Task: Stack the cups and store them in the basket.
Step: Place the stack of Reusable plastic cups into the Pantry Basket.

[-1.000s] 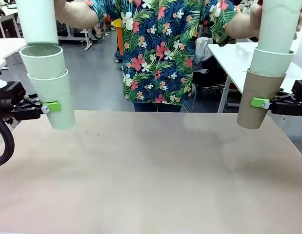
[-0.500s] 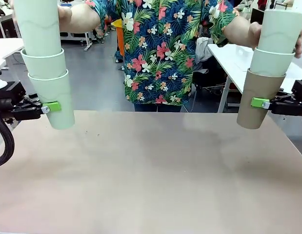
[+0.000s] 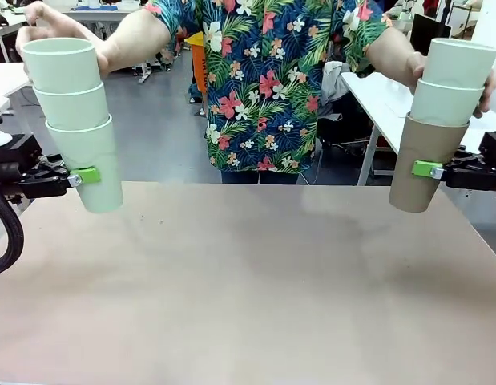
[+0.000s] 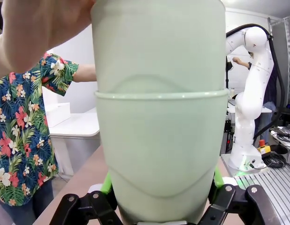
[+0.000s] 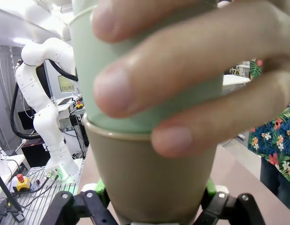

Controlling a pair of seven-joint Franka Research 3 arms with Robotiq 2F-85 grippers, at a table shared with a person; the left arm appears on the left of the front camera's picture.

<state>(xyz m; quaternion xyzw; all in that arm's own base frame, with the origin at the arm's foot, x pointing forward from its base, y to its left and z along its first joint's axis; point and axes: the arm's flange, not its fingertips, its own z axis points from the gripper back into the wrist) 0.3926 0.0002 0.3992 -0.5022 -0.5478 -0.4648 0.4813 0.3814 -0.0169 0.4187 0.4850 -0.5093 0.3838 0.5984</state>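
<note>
Green pads (image 3: 86,175) on the left gripper (image 3: 92,177) are pressed against the lowest mint cup (image 3: 95,152), pinching it at its lower half, at the left edge of the front view. The left wrist view shows this close up, with 2 fingers (image 4: 105,185) clamped on either side of the cup's narrow base. 2 more cups are nested in it, a middle mint cup (image 3: 71,106) and a top mint cup (image 3: 62,64), making an upright stack of 3. A person's hand (image 3: 47,20) at the upper left corner holds the top mint cup from behind its rim. The forearm reaches in from a floral shirt (image 3: 264,80) at top centre.

At the right edge, the right gripper (image 3: 430,170) is closed on a tan cup (image 3: 416,144), gripping it about halfway up. The right wrist view shows its fingers (image 5: 99,190) tight on both sides of that cup. Nested in the tan cup is a lower mint cup (image 3: 444,103), and in that an upper mint cup (image 3: 458,62), also a stack of 3. The person's other hand (image 3: 414,70) wraps round these 2 mint cups, and its fingers look large and blurred in the right wrist view.

Both stacks stand upright and well apart, 1 at each side. In the picture their bases overlap the far edge of a pale brown table (image 3: 248,289).
</note>
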